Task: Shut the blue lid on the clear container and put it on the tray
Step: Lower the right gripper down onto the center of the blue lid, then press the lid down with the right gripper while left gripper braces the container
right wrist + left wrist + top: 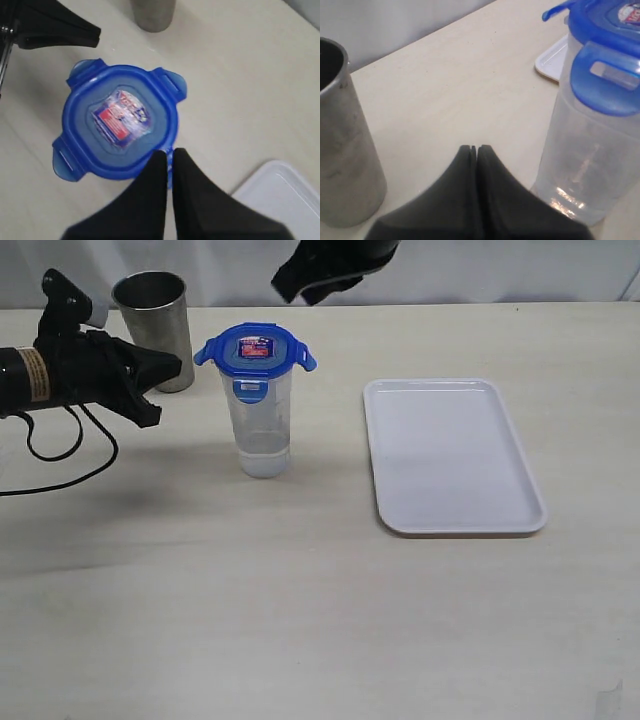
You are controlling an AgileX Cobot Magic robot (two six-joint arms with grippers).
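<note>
The clear container (264,430) stands upright on the table, left of the tray (450,455). The blue lid (255,348) sits on its rim. The front flap is folded down and the side flaps stick out. My left gripper (170,367) is shut and empty, hovering a short way left of the container (590,165), with its tips (474,148) apart from it. My right gripper (295,290) hangs above and behind the lid (120,122). It is shut, and its tips (169,151) hold nothing over the lid's edge.
A dull steel cup (155,325) stands behind my left gripper, close to the arm. A black cable (60,455) loops on the table under the left arm. The white tray (280,195) lies flat with nothing on it.
</note>
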